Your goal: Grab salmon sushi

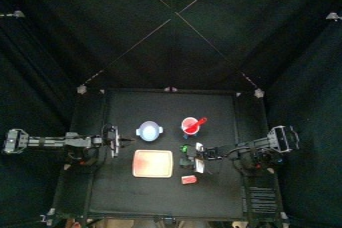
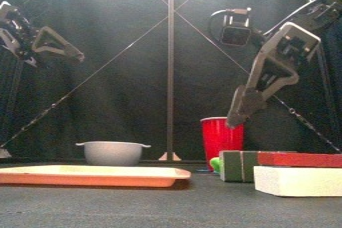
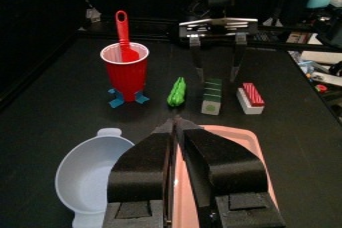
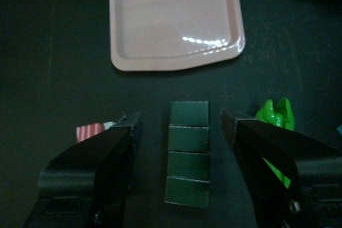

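The salmon sushi (image 1: 189,179) is a tiny red block with a white side, lying near the table's front, right of the middle. It looms close in the front view (image 2: 299,171) and also shows in the left wrist view (image 3: 250,97); in the right wrist view (image 4: 94,130) a jaw half hides it. My right gripper (image 1: 203,155) hangs open above a dark green segmented block (image 4: 190,167), behind the sushi and apart from it. My left gripper (image 3: 178,130) is shut and empty, raised at the table's left by the slab's back left corner.
A pale orange-pink square slab (image 1: 152,163) lies left of the sushi. A small green item (image 3: 177,92) lies by the dark green block. A grey-white bowl (image 1: 150,130) and a red cup (image 1: 194,125) holding a red utensil stand behind.
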`<action>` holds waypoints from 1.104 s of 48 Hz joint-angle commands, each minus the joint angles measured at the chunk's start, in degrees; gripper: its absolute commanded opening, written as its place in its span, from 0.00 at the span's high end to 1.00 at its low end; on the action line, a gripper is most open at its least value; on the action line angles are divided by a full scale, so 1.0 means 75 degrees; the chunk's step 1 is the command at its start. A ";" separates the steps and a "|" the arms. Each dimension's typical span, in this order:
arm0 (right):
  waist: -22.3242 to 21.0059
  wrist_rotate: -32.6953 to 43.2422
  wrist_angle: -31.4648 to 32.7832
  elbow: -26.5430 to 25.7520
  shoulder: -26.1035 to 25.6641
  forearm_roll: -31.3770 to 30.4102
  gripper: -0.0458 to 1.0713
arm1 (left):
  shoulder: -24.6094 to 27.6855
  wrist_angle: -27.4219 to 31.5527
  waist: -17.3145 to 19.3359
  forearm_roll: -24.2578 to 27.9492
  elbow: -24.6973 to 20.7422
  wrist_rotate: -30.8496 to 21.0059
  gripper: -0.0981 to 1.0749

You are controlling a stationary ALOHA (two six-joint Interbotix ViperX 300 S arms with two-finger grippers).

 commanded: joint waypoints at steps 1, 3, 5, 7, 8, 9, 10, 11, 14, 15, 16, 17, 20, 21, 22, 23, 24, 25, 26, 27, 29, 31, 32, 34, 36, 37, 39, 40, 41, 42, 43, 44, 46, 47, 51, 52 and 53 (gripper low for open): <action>0.0188 0.0012 -0.0012 -0.0152 -0.0434 0.0059 0.11 | 0.0023 -0.0070 0.0000 0.0012 -0.0117 0.0012 0.45; 0.0305 0.0012 0.0000 -0.0152 -0.0492 0.0094 0.11 | 0.0023 -0.0059 0.0000 0.0012 -0.0117 0.0012 0.45; 0.0410 0.0012 0.0012 -0.0152 -0.0539 0.0152 0.11 | 0.0023 -0.0059 0.0000 0.0012 -0.0117 0.0012 0.45; 0.0504 0.0023 0.0047 -0.0152 -0.0562 0.0246 0.11 | 0.0023 -0.0059 0.0012 0.0012 -0.0117 0.0012 0.45; 0.0563 0.0023 0.0070 -0.0152 -0.0562 0.0316 0.11 | 0.0023 -0.0059 0.0012 0.0012 -0.0117 0.0012 0.45; 0.0598 0.0035 0.0105 -0.0164 -0.0562 0.0398 0.11 | 0.0012 -0.0059 0.0000 0.0012 -0.0117 0.0012 0.45; 0.0645 0.0047 0.0187 -0.0164 -0.0562 0.0574 0.11 | 0.0012 -0.0059 0.0012 0.0000 -0.0117 0.0012 0.45; 0.0680 0.0059 0.0270 -0.0176 -0.0562 0.0703 0.11 | 0.0023 -0.0070 0.0012 0.0000 -0.0117 0.0012 0.45; 0.0715 0.0082 0.0551 -0.0223 -0.0551 0.1125 0.11 | 0.0023 -0.0059 0.0012 0.0012 -0.0117 0.0012 0.45; 0.0727 0.0070 0.0645 -0.0234 -0.0539 0.1242 0.11 | 0.0023 -0.0059 0.0012 0.0000 -0.0117 0.0012 0.45; 0.0738 0.0070 0.0750 -0.0258 -0.0527 0.1348 0.11 | 0.0023 -0.0059 0.0012 0.0000 -0.0117 0.0012 0.45; 0.0750 0.0070 0.0844 -0.0281 -0.0516 0.1430 0.11 | 0.0023 -0.0070 0.0000 0.0012 -0.0117 0.0012 0.45; 0.0867 0.0059 0.1113 -0.0340 -0.0457 0.1547 0.11 | 0.0023 -0.0059 0.0000 0.0012 -0.0117 0.0012 0.45; 0.0914 0.0059 0.1160 -0.0363 -0.0434 0.1547 0.11 | 0.0023 -0.0059 0.0000 0.0000 -0.0117 0.0012 0.45; 0.0984 0.0059 0.1207 -0.0375 -0.0410 0.1535 0.11 | 0.0023 -0.0059 0.0012 0.0012 -0.0117 0.0012 0.45; 0.1043 0.0059 0.1289 -0.0398 -0.0375 0.1512 0.11 | 0.0023 -0.0059 0.0012 0.0012 -0.0117 0.0012 0.45; 0.1113 0.0070 0.1324 -0.0422 -0.0340 0.1488 0.11 | 0.0023 -0.0059 0.0012 0.0000 -0.0117 0.0012 0.45; 0.1184 0.0070 0.1383 -0.0445 -0.0293 0.1477 0.11 | 0.0023 -0.0059 0.0012 0.0000 -0.0117 0.0012 0.45; 0.1266 0.0070 0.1430 -0.0469 -0.0258 0.1465 0.11 | 0.0023 -0.0059 0.0012 0.0012 -0.0117 0.0012 0.45; 0.1336 0.0070 0.1477 -0.0504 -0.0211 0.1441 0.11 | 0.0023 -0.0059 0.0012 0.0000 -0.0117 0.0012 0.45; 0.1477 0.0070 0.1570 -0.0574 -0.0105 0.1418 0.11 | 0.0023 -0.0070 0.0000 0.0000 -0.0117 0.0012 0.45; 0.1605 0.0070 0.1687 -0.0680 0.0035 0.1395 0.11 | 0.0023 -0.0059 0.0012 0.0000 -0.0105 0.0012 0.45; 0.1664 0.0070 0.1723 -0.0727 0.0094 0.1383 0.11 | 0.0023 -0.0059 0.0012 0.0012 -0.0105 0.0012 0.45; 0.1711 0.0070 0.1781 -0.0820 0.0199 0.1336 0.11 | 0.0023 -0.0059 0.0012 0.0000 -0.0117 0.0012 0.45; 0.1758 0.0070 0.1816 -0.0914 0.0328 0.1277 0.11 | 0.0023 -0.0059 0.0012 0.0012 -0.0117 0.0012 0.45; 0.1770 0.0070 0.1828 -0.0973 0.0410 0.1219 0.11 | 0.0012 -0.0070 0.0012 0.0012 -0.0117 0.0012 0.45; 0.1793 0.0070 0.1828 -0.1031 0.0539 0.1137 0.12 | 0.0023 -0.0059 0.0012 0.0000 -0.0117 0.0012 0.45; 0.1793 0.0070 0.1828 -0.1066 0.0598 0.1078 0.12 | 0.0023 -0.0059 0.0012 0.0000 -0.0117 0.0012 0.45; 0.1793 0.0070 0.1828 -0.1090 0.0668 0.1031 0.12 | 0.0023 -0.0070 0.0012 0.0000 -0.0117 0.0012 0.45; 0.1793 0.0070 0.1840 -0.1113 0.0738 0.0984 0.12 | 0.0023 -0.0059 0.0000 0.0000 -0.0117 0.0012 0.45; 0.1805 0.0070 0.1840 -0.1137 0.0809 0.0949 0.12 | 0.0023 -0.0059 0.0012 0.0012 -0.0117 0.0012 0.45; 0.1793 0.0070 0.1852 -0.1172 0.0879 0.0902 0.12 | 0.0023 -0.0070 0.0000 0.0000 -0.0117 0.0012 0.45; 0.1805 0.0070 0.1852 -0.1219 0.0996 0.0809 0.12 | 0.0023 -0.0059 0.0012 0.0012 -0.0117 0.0012 0.45; 0.1793 0.0070 0.1863 -0.1254 0.1090 0.0738 0.12 | 0.0023 -0.0059 0.0012 0.0000 -0.0117 0.0012 0.45; 0.1781 0.0082 0.1887 -0.1313 0.1195 0.0551 0.12 | 0.0023 -0.0059 0.0000 0.0012 -0.0117 0.0012 0.45; 0.1770 0.0082 0.1898 -0.1324 0.1219 0.0527 0.12 | 0.0023 -0.0059 0.0012 0.0000 -0.0105 0.0012 0.45; 0.1770 0.0082 0.1898 -0.1336 0.1230 0.0504 0.12 | 0.0012 -0.0059 0.0012 0.0012 -0.0105 0.0012 0.45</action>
